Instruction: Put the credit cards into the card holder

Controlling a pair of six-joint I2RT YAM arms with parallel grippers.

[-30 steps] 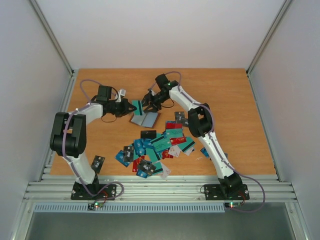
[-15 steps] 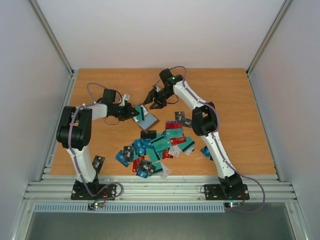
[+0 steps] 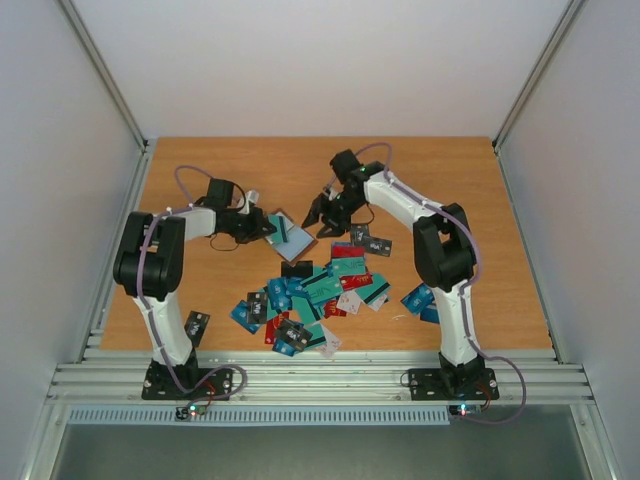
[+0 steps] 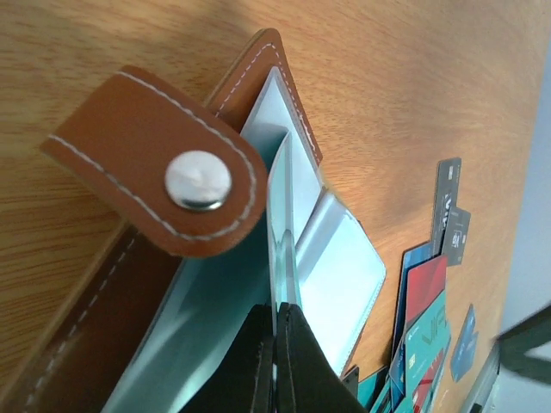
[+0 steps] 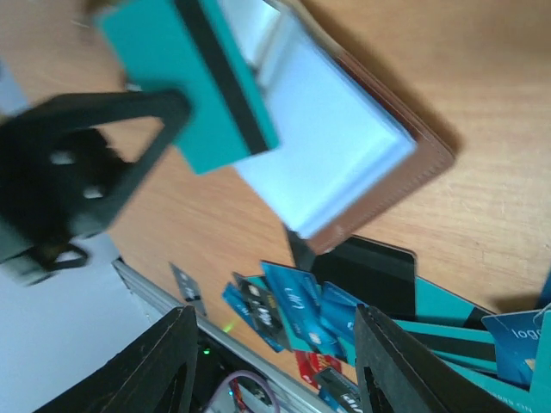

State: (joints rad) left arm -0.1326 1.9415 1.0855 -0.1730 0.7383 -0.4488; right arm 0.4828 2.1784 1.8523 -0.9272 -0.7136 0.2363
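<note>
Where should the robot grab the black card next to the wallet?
Probably the edge facing the wallet, coming straight down from above. The black card lies flat, that edge faces bare table, and other cards crowd its near side.

Brown leather look on the card holder (image 4: 73, 335), with white stitching along its edges and on the strap (image 4: 120, 142). Shiny silver snap (image 4: 198, 179). Pale blue-grey sleeves (image 4: 336, 267) inside. Teal card (image 5: 155, 77) crossed by one black stripe. Credit cards (image 3: 315, 295) mostly blue and teal, some red, black or white-grey, with small pale print. Plain black card (image 5: 366, 275). Orange-brown wood grain on the table (image 3: 480, 220).
</note>
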